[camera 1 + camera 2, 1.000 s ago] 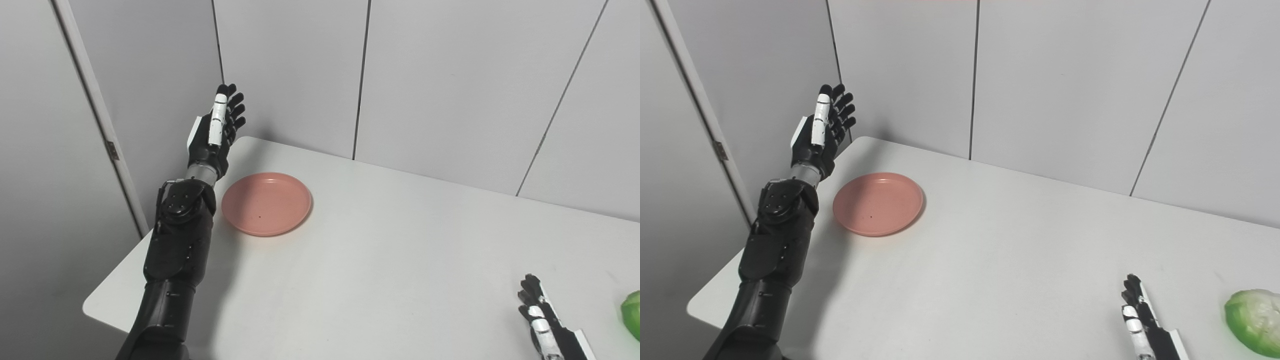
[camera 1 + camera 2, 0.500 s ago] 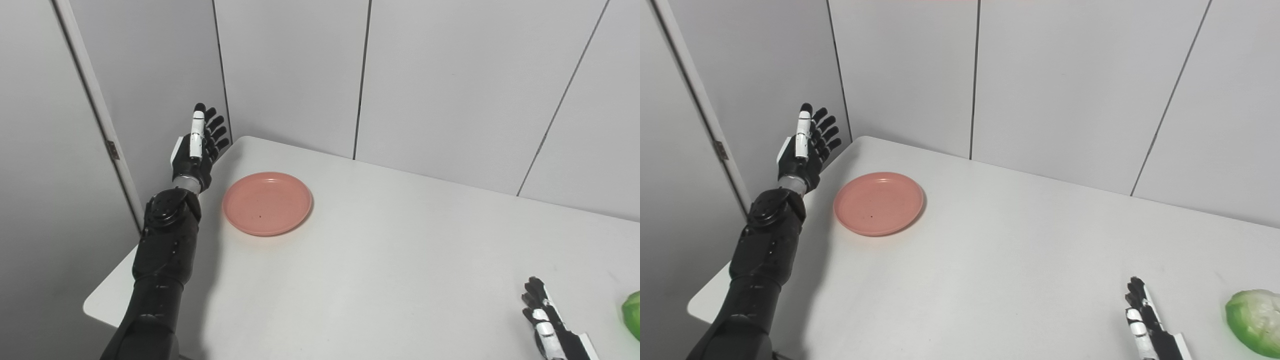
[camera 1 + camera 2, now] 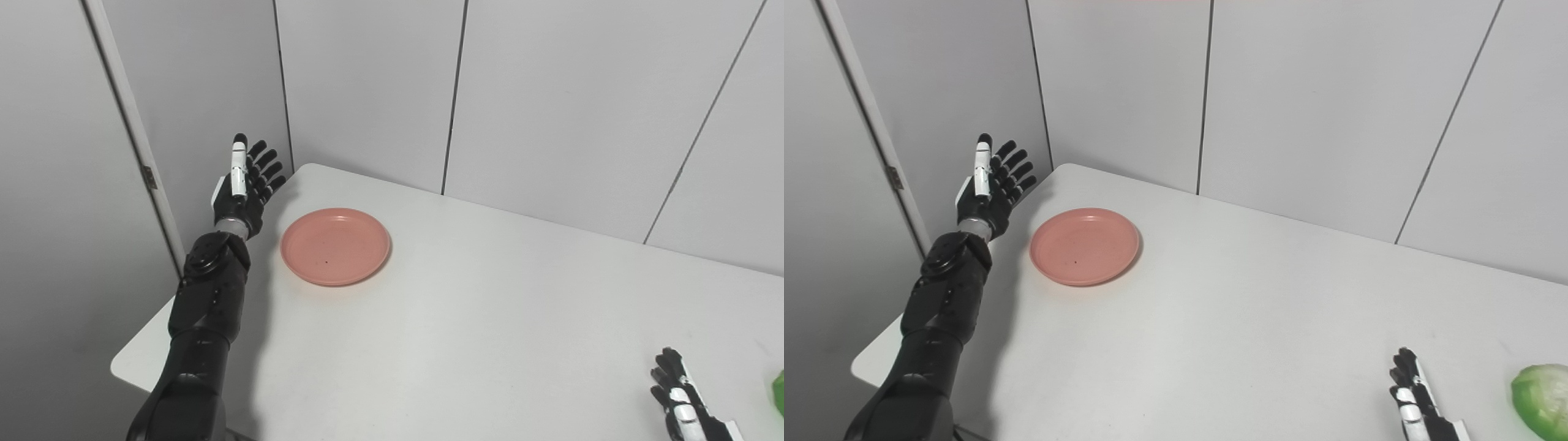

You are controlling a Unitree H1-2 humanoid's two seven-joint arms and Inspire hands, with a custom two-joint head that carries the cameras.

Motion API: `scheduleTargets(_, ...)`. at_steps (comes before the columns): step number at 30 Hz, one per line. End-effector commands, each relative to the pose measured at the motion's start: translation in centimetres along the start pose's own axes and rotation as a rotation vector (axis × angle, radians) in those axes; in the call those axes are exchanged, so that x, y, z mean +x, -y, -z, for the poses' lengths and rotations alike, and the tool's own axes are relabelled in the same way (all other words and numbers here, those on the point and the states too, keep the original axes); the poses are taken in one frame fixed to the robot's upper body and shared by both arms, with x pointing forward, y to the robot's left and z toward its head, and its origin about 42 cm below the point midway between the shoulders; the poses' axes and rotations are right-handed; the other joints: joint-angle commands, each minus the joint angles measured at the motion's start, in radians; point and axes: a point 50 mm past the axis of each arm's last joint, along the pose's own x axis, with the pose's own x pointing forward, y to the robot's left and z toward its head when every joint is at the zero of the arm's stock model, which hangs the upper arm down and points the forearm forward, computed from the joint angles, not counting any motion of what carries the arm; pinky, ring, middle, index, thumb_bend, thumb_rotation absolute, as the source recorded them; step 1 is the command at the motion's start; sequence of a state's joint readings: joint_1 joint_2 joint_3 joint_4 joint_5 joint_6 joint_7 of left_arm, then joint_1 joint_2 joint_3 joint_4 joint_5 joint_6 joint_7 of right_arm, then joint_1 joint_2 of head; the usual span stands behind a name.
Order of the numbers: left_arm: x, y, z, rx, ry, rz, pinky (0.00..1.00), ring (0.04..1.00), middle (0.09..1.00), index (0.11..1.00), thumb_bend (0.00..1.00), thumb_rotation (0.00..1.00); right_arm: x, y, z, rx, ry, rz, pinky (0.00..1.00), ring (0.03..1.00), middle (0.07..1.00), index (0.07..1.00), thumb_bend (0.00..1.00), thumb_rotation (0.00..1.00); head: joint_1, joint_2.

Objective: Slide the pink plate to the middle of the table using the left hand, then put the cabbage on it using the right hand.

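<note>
While the pink plate [image 3: 335, 246] lies near the bench's [image 3: 490, 318] far-left corner, the left hand [image 3: 244, 187] hovers spread and empty just to its left. The right hand [image 3: 1415, 398], fingers apart, rests at the near edge beside the cabbage [image 3: 1541, 398].

white table [image 3: 490, 318], grey panelled wall [image 3: 551, 92] behind, door hinge [image 3: 147, 177]

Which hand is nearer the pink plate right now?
Left. The left hand is open, just off the pink plate on its left side; the right hand sits far across the table, beside the cabbage.
</note>
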State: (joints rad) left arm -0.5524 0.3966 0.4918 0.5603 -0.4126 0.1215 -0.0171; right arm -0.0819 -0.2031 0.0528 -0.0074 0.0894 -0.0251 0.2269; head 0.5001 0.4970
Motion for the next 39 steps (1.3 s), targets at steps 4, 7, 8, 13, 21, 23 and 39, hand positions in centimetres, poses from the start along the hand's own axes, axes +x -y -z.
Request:
scheduleTargets(4,1.3,0.0,-1.7,-0.009,0.075,0.015,0.86,0.881,0.884,0.866,0.52,1.00,-0.2,0.6,-0.1,0.005,-0.020,0.002,1.00,1.000,1.000,1.000,0.13,1.00,-0.004,0.004)
scheduleTargets(7,1.1,-0.4,-0.4,-0.007,0.056,0.016,0.88,0.893,0.891,0.870,0.52,1.00,-0.1,0.7,-0.1,0.007,-0.016,0.002,1.00,1.000,1.000,1.000,0.14,1.00,-0.004,0.005)
scheduleTargets(8,1.1,-0.5,-0.1,-0.004,0.047,0.017,0.89,0.902,0.900,0.881,0.52,1.00,-0.2,0.7,0.0,0.007,-0.014,0.002,1.00,1.000,1.000,1.000,0.14,1.00,-0.004,0.005)
scheduleTargets(13,0.9,-0.7,1.1,0.006,0.015,0.017,0.87,0.909,0.914,0.904,0.51,1.00,-0.1,0.6,-0.2,0.016,-0.014,-0.001,1.00,1.000,1.000,1.000,0.13,1.00,-0.007,0.004)
scheduleTargets(21,0.9,-0.9,2.2,0.015,-0.005,0.011,0.88,0.901,0.904,0.895,0.53,1.00,-0.1,0.5,-0.2,0.004,-0.021,0.004,1.00,1.000,0.998,0.999,0.14,1.00,-0.010,0.011)
scheduleTargets(23,0.9,-0.9,2.4,0.021,-0.013,0.003,0.88,0.896,0.897,0.889,0.53,1.00,-0.1,0.5,-0.3,0.004,-0.020,0.004,1.00,1.000,0.998,0.999,0.13,1.00,-0.012,0.012)
scheduleTargets(39,-0.4,0.1,6.4,0.020,-0.117,0.076,0.86,0.893,0.890,0.876,0.52,1.00,0.1,0.1,-0.3,-0.004,-0.008,-0.001,1.00,1.000,0.996,1.000,0.13,1.00,-0.036,0.027)
